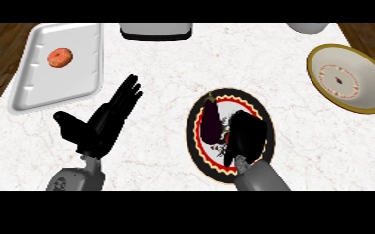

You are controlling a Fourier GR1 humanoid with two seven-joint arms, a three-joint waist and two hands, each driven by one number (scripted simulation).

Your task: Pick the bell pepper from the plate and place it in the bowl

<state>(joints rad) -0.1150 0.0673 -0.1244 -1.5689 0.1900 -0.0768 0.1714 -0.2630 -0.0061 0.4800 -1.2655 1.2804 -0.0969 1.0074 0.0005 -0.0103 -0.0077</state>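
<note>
Covering the right half of the plate [196, 129], the right hand [245, 138] sits fingers-down over the spot where the bell pepper [227, 138] lies. Only a thin red sliver of the pepper shows at the hand's left edge, so its long axis and which way it points can't be read. Fingers look curled over it, but whether they actually clasp the pepper is hidden; can't tell.

Eggplant [212, 121] lies on the plate's left half, just beside the hand, long axis running up-down in the view, stem end toward the far edge.

Bowl [343, 78] stands well apart at the right edge of the counter [190, 69], partly cut off by the frame, tilted look with the inside facing the view.

Left hand [102, 121] is released, fingers straight and pointing up-right, resting on the counter left of the plate.

Tray [44, 87] at far left holds a donut [60, 57]. A grey appliance [156, 29] and a white vessel [307, 27] are cut off at the top edge; hard to identify either.
</note>
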